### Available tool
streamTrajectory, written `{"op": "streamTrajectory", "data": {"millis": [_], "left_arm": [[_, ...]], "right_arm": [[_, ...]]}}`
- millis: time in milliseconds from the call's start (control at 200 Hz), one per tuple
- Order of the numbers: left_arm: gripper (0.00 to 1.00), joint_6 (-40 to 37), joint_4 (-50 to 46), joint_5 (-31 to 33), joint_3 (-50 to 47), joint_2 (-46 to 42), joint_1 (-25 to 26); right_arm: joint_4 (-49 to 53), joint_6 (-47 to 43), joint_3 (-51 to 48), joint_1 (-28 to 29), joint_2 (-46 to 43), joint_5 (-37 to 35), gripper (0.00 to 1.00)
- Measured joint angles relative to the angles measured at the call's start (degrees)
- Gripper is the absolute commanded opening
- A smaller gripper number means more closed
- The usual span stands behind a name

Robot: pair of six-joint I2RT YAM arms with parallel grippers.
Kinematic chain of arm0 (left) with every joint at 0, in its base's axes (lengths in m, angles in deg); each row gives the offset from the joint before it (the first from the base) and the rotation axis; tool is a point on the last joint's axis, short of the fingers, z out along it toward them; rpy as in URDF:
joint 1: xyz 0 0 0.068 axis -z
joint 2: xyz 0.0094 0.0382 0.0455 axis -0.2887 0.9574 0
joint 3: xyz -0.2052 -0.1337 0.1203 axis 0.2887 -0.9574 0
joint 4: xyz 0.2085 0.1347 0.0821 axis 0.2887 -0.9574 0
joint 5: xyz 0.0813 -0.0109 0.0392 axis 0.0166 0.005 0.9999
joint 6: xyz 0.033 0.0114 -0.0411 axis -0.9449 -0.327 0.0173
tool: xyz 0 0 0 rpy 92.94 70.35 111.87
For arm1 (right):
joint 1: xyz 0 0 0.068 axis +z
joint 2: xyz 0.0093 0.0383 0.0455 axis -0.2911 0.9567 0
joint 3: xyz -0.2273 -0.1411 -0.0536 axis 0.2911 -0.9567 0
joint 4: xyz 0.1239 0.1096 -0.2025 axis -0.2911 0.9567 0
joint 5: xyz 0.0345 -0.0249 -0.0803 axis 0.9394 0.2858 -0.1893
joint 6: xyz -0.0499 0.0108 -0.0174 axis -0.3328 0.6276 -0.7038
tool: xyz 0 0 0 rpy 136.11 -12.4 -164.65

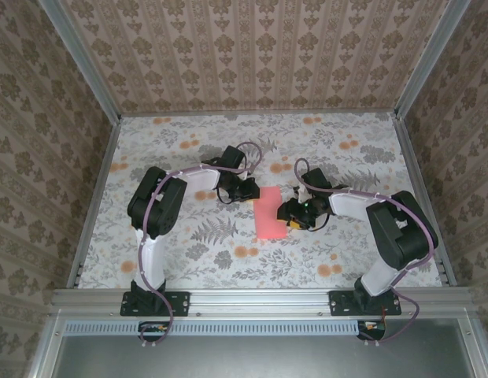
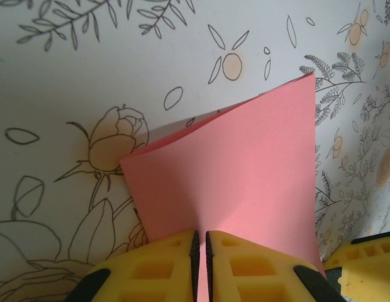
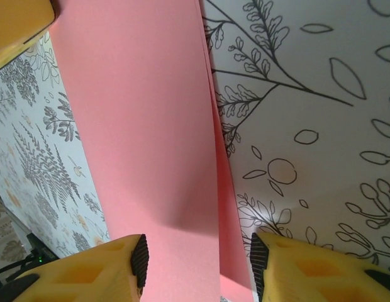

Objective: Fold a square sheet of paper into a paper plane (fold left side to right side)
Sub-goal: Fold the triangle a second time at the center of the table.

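Note:
The square sheet of paper [image 1: 269, 213] is salmon pink and lies doubled over as a narrow rectangle in the middle of the table. My left gripper [image 1: 248, 191] is at its far left corner, and its yellow fingers [image 2: 170, 264] are slightly open at the paper [image 2: 245, 163], which bows up from the table there. My right gripper [image 1: 295, 219] is at the sheet's near right side. It stands open [image 3: 198, 261], its pads straddling the two layered right edges of the paper [image 3: 138, 126] without pinching them.
The table has a floral cloth [image 1: 189, 236] and is walled by patterned panels with metal rails [image 1: 260, 298] along the near edge. A yellow finger of the right gripper [image 2: 365, 258] shows at the corner of the left wrist view.

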Motion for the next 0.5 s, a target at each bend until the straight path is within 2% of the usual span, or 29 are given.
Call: {"op": "streamTrajectory", "data": {"millis": [500], "left_arm": [[0.16, 0.0, 0.07, -0.04, 0.0, 0.0, 0.0]], "right_arm": [[-8.79, 5.14, 0.02, 0.0, 2.45, 3.58, 0.45]]}}
